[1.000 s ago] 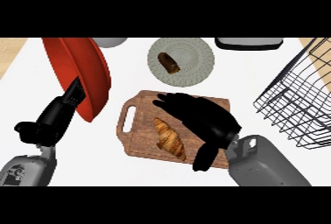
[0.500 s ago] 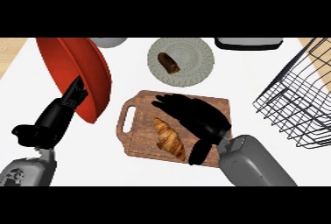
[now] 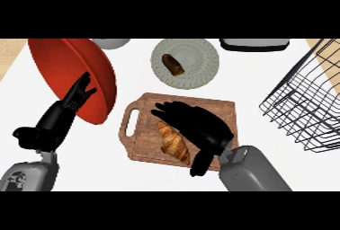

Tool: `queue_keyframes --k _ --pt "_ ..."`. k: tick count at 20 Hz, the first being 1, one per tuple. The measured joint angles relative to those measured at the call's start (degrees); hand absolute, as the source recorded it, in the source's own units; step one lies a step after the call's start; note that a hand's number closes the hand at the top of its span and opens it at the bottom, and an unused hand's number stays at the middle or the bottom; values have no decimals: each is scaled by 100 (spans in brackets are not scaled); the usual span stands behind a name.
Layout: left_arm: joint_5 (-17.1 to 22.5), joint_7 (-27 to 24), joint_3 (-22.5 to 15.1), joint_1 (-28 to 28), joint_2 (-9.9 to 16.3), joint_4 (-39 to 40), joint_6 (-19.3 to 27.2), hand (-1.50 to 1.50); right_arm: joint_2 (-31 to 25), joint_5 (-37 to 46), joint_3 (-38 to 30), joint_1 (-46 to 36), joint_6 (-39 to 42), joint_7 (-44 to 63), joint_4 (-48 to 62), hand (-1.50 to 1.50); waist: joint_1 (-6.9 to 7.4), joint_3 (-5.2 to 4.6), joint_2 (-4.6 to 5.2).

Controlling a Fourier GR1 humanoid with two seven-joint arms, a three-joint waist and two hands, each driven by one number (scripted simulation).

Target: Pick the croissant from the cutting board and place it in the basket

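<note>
A golden croissant [image 3: 172,142] lies lengthwise on the brown wooden cutting board [image 3: 143,139] in the middle of the counter. My right hand [image 3: 199,126] hovers over the board just right of the croissant, fingers stretched toward the board's far edge and partly covering the pastry's right side; the thumb points back toward me. The fingers are straight, not curled round the croissant. The black wire basket [image 3: 309,103] stands at the right edge. At the left, my left hand [image 3: 56,119] rests open, fingers up, in front of a red bowl.
A large red bowl stands tipped at the left behind my left hand. A pale round plate [image 3: 186,63] with a dark brown bread piece [image 3: 173,64] sits behind the board. A grey bowl [image 3: 109,42] and a dark-rimmed pale grey tray [image 3: 256,43] touch the far edge.
My right hand has shifted slightly left over the board, still beside the croissant. The left hand has barely shifted.
</note>
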Motion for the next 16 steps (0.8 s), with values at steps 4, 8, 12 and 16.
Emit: queue_keyframes --k 4,8,12,16 --pt "-69 -13 30 33 -70 -34 -70 0 65 330 -5 -13 19 -75 160 -150 5 0 2" --pt "-64 90 133 22 -91 -114 -171 0 191 626 43 74 69 -71 180 -150 4 0 0" --pt "-180 127 117 55 -195 -213 -161 0 307 882 128 187 -59 -154 322 -150 5 0 1" --pt "-278 224 133 -12 -284 -242 -130 0 400 1030 236 184 -321 -182 681 -150 9 1 4"
